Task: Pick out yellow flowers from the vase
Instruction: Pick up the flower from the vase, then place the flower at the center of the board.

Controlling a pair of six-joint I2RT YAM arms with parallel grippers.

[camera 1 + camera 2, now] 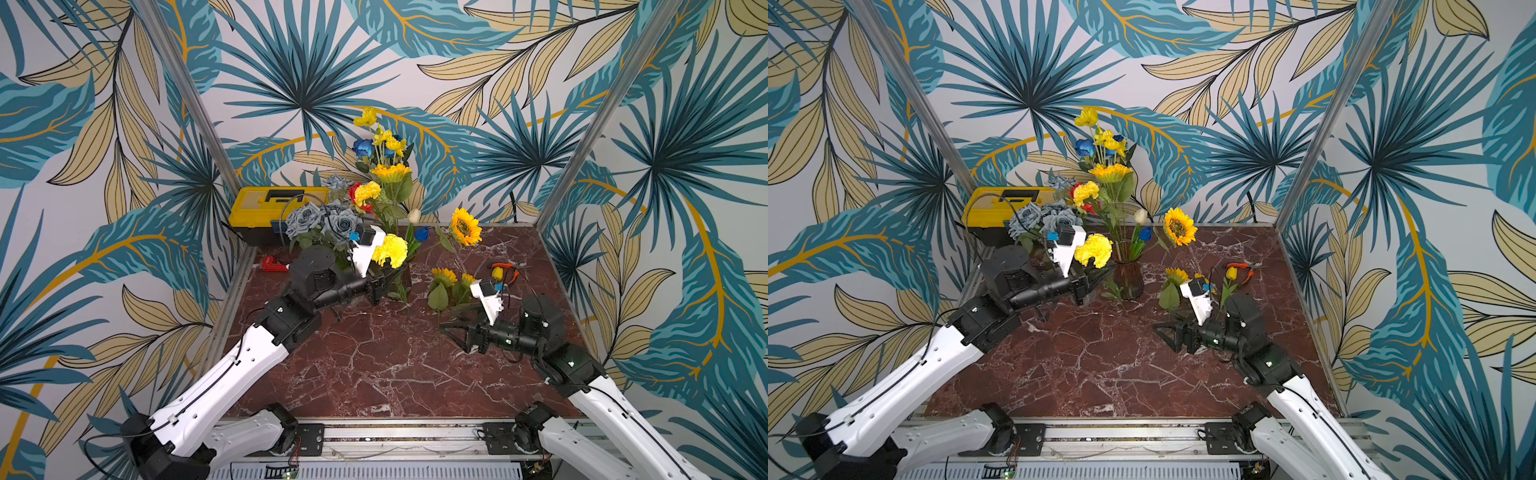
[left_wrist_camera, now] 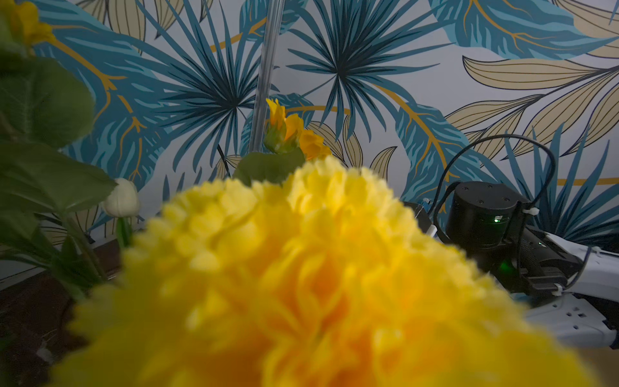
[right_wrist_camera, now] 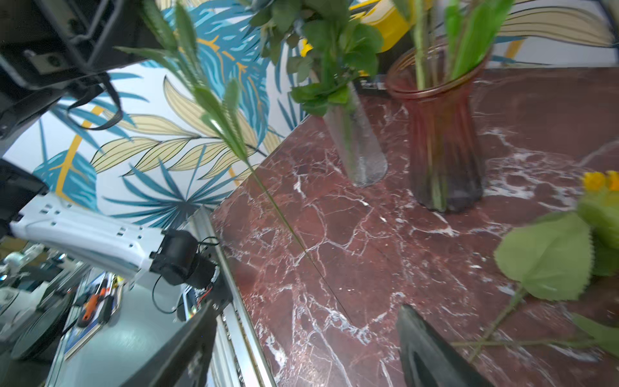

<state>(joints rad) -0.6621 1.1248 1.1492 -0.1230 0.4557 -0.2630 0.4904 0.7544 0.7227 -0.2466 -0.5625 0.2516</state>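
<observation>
My left gripper [image 1: 1097,277] is shut on the stem of a yellow pompom flower [image 1: 390,250], held just left of the brown glass vase [image 1: 1128,280]. That bloom [image 2: 301,268] fills the left wrist view and hides the jaws. Its leafy stem [image 3: 234,140] hangs free above the marble. Still standing in the vase are a sunflower [image 1: 465,226], a taller sunflower [image 1: 390,172], another pompom [image 1: 367,193] and a yellow spray [image 1: 388,139]. A sunflower [image 1: 444,276] and a yellow tulip [image 1: 497,273] lie on the table. My right gripper [image 1: 451,332] is open and empty beside their stems.
A clear vase [image 3: 358,147] with grey-blue roses [image 1: 328,220] stands left of the brown one. A yellow toolbox [image 1: 274,208] sits at the back left, a red tool [image 1: 272,264] beside the table edge, and orange pliers [image 1: 509,268] at the right.
</observation>
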